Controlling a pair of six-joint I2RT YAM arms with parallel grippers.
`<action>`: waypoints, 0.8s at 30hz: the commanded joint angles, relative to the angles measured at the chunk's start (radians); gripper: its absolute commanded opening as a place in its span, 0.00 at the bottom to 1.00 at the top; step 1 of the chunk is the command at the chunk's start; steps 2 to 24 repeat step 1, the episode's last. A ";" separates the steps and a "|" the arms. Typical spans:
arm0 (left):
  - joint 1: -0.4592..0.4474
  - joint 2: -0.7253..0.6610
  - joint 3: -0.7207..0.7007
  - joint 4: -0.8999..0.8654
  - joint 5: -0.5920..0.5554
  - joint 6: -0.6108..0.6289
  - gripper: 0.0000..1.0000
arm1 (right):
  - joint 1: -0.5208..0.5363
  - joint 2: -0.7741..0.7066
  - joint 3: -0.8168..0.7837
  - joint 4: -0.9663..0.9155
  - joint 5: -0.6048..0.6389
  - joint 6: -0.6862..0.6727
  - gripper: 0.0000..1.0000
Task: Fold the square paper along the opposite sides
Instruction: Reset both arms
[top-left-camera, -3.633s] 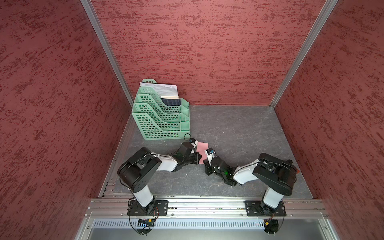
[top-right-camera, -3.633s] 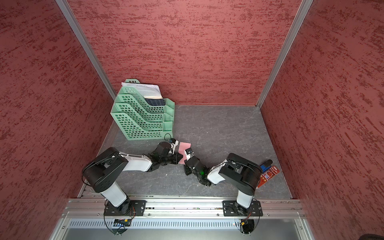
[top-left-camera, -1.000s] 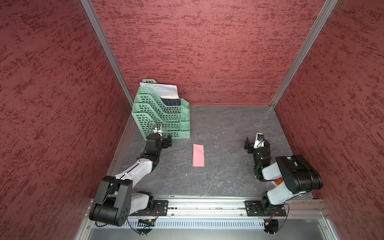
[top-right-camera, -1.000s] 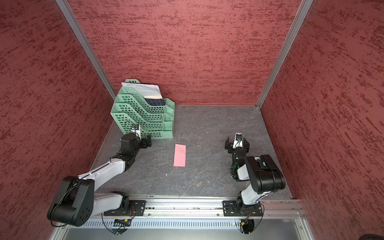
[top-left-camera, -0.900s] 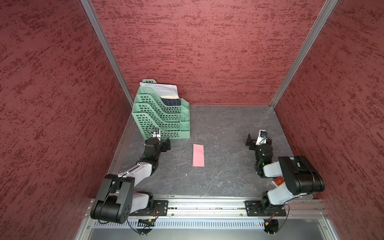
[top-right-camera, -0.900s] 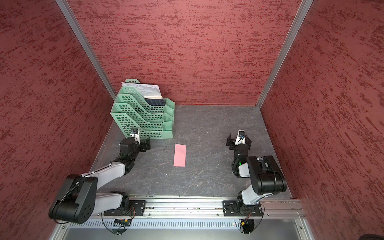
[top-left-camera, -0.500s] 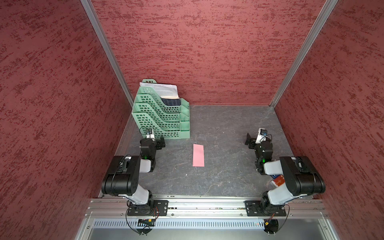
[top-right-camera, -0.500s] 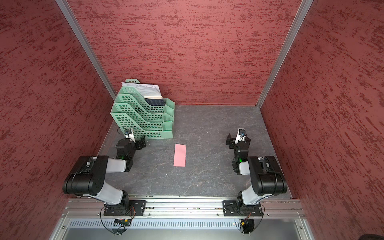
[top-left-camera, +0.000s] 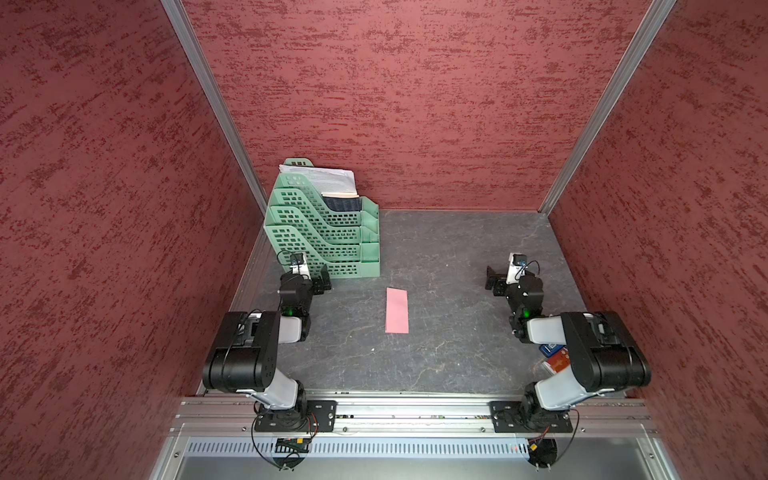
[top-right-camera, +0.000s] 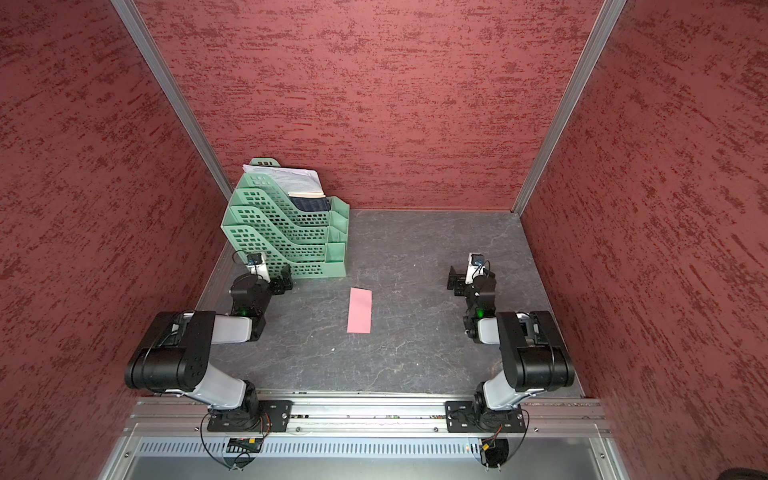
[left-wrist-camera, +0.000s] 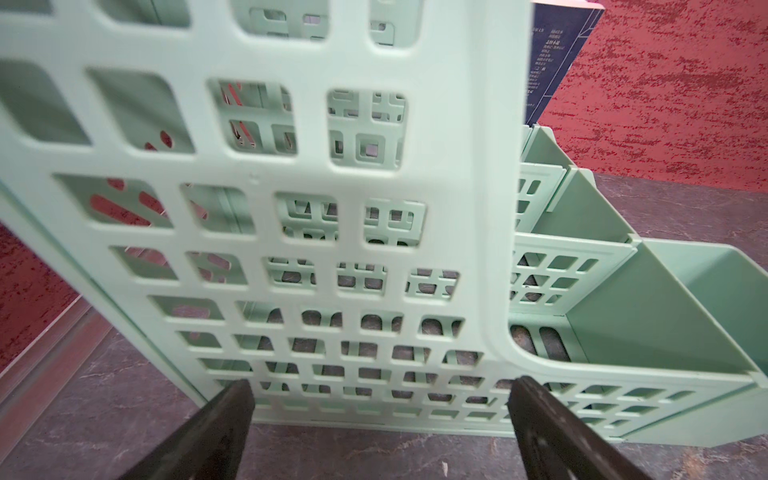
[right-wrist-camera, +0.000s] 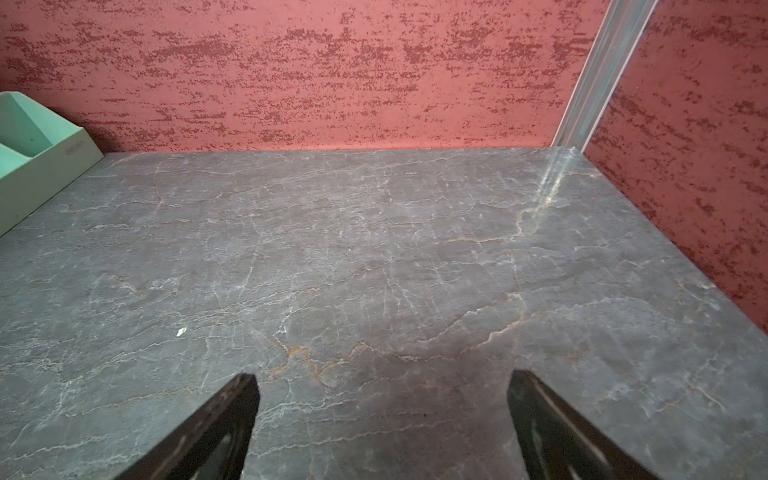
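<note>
The square paper (top-left-camera: 397, 310) (top-right-camera: 360, 311) lies flat in the middle of the dark table as a narrow pink rectangle, its long side running front to back, with nothing touching it. My left gripper (top-left-camera: 309, 275) (top-right-camera: 270, 276) sits low at the left, well away from the paper, facing the foot of the green tray stack (top-left-camera: 328, 237). It is open and empty in the left wrist view (left-wrist-camera: 380, 399). My right gripper (top-left-camera: 513, 276) (top-right-camera: 473, 276) rests at the right, equally far from the paper. It is open over bare table (right-wrist-camera: 382, 395). Neither wrist view shows the paper.
The green tray stack (top-right-camera: 286, 232) (left-wrist-camera: 478, 249) (right-wrist-camera: 37, 153) stands at the back left with white printed papers (top-left-camera: 328, 176) and a dark blue booklet (top-left-camera: 340, 203). Orange and blue packets (top-left-camera: 555, 357) lie under the right arm. Red walls close three sides.
Both grippers have left the paper, which now lies alone as a narrow strip. Over the last second the left arm lowered its elbow; the right arm barely shifted.
</note>
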 joint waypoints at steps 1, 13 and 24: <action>-0.003 -0.006 -0.002 0.026 0.001 -0.003 1.00 | 0.006 -0.007 0.019 -0.005 -0.022 -0.012 0.99; -0.003 -0.006 -0.002 0.026 0.001 -0.003 1.00 | 0.006 -0.007 0.019 -0.005 -0.022 -0.012 0.99; -0.003 -0.006 -0.002 0.026 0.001 -0.003 1.00 | 0.006 -0.007 0.019 -0.005 -0.022 -0.012 0.99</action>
